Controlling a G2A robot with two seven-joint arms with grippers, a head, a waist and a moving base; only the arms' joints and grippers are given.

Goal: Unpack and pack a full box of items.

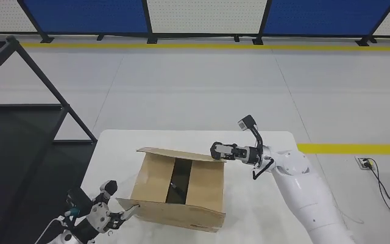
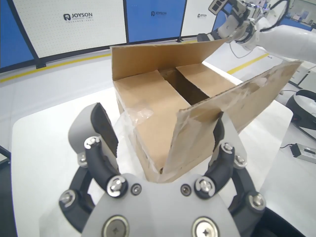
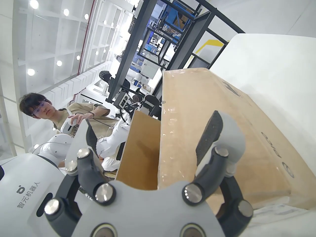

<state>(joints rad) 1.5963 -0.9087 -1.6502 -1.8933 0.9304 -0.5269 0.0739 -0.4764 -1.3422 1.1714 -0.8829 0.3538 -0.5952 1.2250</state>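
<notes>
The brown cardboard box sits upright near the middle of the white table, its top open. Both long outer flaps stand raised, one toward the table's far edge and one toward its near edge, with torn clear tape clinging. The two inner flaps lie folded down, with a dark gap between them.

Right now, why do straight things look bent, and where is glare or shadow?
Left wrist view: the wide lens bows the partition panels; tape on the box's near flap glints. Right wrist view: ceiling lamps glare; a shadow lies on the darker cardboard panel.
</notes>
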